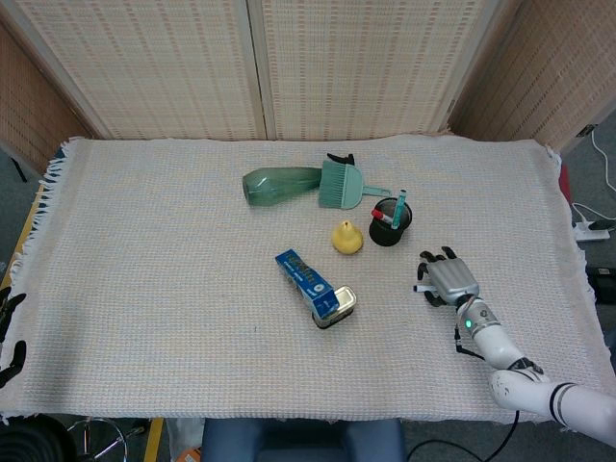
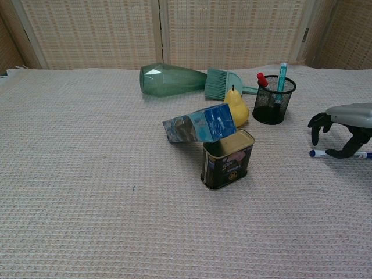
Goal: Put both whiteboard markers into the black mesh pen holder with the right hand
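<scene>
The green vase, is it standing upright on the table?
No, the green vase lies on its side on the table, its neck end toward the brush.
</scene>
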Available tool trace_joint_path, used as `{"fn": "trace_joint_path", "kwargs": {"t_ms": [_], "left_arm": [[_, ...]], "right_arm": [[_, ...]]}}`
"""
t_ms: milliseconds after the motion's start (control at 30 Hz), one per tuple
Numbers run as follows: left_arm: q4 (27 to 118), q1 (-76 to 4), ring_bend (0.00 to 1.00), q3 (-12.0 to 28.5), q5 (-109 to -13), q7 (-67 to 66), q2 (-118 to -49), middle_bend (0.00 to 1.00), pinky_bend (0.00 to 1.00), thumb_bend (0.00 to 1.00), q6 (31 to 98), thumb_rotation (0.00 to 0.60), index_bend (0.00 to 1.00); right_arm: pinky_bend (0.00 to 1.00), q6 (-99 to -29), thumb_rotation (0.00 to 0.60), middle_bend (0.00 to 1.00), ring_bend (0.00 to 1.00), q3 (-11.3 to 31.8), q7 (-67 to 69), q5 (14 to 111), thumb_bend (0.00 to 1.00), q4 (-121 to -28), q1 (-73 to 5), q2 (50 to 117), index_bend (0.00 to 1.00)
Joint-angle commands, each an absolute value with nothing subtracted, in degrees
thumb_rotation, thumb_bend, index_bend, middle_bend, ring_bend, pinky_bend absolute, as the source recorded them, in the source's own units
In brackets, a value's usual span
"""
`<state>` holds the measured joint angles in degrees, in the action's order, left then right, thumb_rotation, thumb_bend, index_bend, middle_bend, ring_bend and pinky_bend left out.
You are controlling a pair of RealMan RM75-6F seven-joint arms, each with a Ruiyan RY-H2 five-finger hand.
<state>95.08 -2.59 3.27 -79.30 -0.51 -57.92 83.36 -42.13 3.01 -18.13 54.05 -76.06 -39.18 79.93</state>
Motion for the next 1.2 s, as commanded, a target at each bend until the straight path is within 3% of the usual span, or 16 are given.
{"fn": "trace_joint_path", "kwargs": {"t_ms": [33,400,900,1200], "left_arm": [[95.1,-2.6,0.0,3.3,-79.3,-0.5,-57.9,0.0,0.1,0.49,83.4,0.6,0.13],[95.1,-2.6,0.0,3.4,-79.1,-0.6,-58.0,0.0,0.1,0.49,83.3,0.6,0.13],[95.0,-2.5,0.0,3.2,-79.8,-0.3,-58.0,0.0,0.1,0.49,83.8,0.6,0.13],[95.1,-2.4,0.0,3.2,-79.9,0.0,-57.8,0.0,0.1,0.49,83.8,0.6,0.13]], "right_arm": [[0.0,-41.9,0.6,0.12,0.2,2.9,-18.5,53.6,0.35,-75.7,-39.3,80.1,0.4],[0.01,-40.4,0.6,0.13,0.22,2.4,-19.6,52.2,0.35,-74.0,-40.2,81.5,0.44],[0.08,-42.3,0.6,0.19,0.28,3.0,-18.6,53.0,0.35,-73.6,-39.7,81.5,0.58],[0.09,-47.5,0.6,0.2,0.29,10.3,-5.7,58.8,0.35,-79.9,-38.2,76.5,0.59]]}}
